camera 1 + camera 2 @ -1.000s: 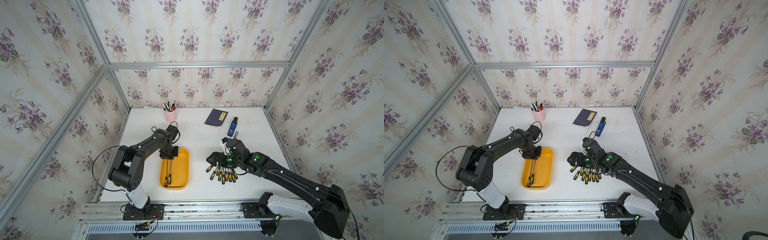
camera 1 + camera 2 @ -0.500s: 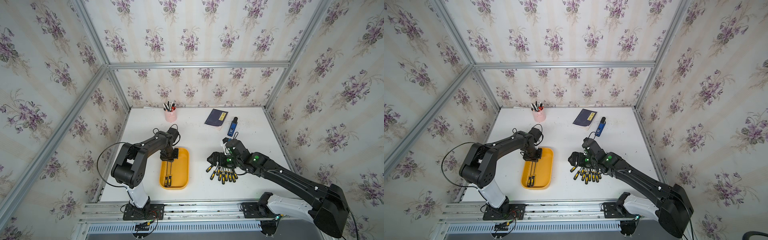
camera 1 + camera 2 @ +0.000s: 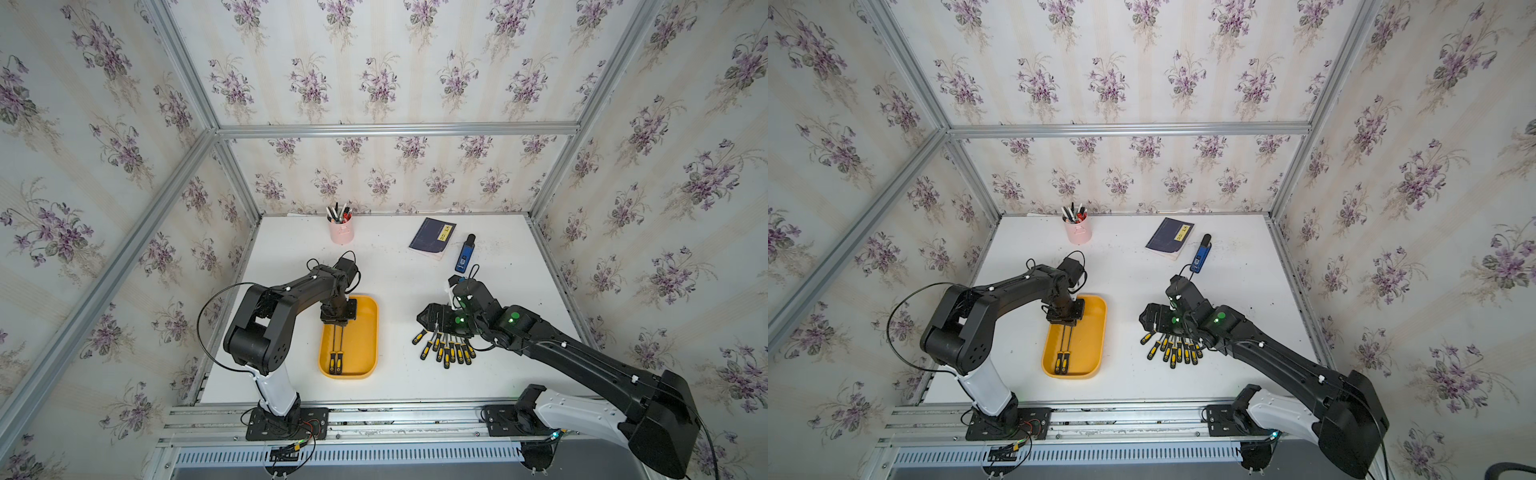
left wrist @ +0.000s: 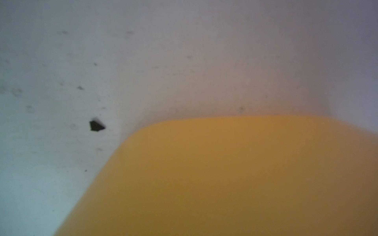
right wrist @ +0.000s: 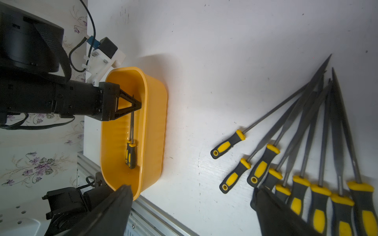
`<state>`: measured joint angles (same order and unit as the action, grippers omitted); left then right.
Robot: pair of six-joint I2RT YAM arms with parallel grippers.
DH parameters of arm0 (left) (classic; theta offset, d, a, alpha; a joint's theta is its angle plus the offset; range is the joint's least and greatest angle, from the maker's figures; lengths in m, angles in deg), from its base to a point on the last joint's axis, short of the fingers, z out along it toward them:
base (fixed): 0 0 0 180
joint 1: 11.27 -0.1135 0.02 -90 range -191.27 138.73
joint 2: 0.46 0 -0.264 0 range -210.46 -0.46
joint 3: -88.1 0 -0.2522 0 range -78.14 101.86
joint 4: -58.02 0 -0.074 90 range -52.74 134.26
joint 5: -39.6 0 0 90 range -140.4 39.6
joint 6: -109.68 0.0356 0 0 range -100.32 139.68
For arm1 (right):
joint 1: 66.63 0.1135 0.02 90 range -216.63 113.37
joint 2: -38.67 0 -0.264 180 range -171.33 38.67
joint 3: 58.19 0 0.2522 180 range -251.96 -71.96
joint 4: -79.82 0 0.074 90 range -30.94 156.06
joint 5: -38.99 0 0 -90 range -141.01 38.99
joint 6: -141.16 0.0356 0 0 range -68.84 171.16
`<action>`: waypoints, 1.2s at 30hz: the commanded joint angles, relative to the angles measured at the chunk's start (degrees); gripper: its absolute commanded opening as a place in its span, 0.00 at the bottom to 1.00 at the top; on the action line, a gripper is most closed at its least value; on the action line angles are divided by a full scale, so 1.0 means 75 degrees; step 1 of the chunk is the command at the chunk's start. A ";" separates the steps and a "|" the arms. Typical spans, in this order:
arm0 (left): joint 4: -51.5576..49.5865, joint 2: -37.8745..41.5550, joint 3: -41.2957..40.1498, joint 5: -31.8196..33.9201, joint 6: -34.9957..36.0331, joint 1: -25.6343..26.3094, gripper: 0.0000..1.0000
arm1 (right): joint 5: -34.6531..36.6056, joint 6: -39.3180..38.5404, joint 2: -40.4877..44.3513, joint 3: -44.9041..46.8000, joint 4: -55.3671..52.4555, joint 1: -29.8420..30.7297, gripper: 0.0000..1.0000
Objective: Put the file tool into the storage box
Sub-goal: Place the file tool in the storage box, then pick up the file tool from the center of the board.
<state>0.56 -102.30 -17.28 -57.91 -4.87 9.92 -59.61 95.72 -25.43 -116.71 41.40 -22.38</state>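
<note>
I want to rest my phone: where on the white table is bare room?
Bare: the strip between the shallow orange-yellow plastic tray and the fan of black-and-yellow-handled files; the middle, between the pink pen cup, the dark blue booklet and the tray. Crowded: the tray, where the left gripper reaches in, and the files under the open right gripper.

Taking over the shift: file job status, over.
Left end effector shut on black-and-yellow-handled metal file, low inside shallow orange-yellow plastic tray beside another file. Right end effector open over loose files. Nothing blocking.
</note>
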 commanded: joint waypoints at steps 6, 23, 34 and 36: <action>0.0180 0.0118 -0.0239 0.0239 -0.0031 0.0010 0.19 | 0.0304 0.0037 0.0187 0.0132 -0.0145 -0.0017 0.98; -0.0810 0.1303 0.0923 -0.0168 0.0051 0.0002 0.46 | 0.1303 0.0967 0.0682 0.0562 -0.2107 -0.1972 0.96; -0.0776 0.3082 0.1631 -0.0726 -0.0327 0.0610 0.52 | 0.1117 0.0614 -0.0736 0.0867 -0.2131 -0.2365 0.71; -0.0772 0.3180 0.1690 -0.0827 -0.0368 0.0756 0.53 | 0.1121 0.0615 -0.0898 0.0972 -0.2013 -0.2364 0.67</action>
<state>-4.62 -79.27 -5.28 -62.01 -6.69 14.64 -50.83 100.94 -30.98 -110.02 25.33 -40.06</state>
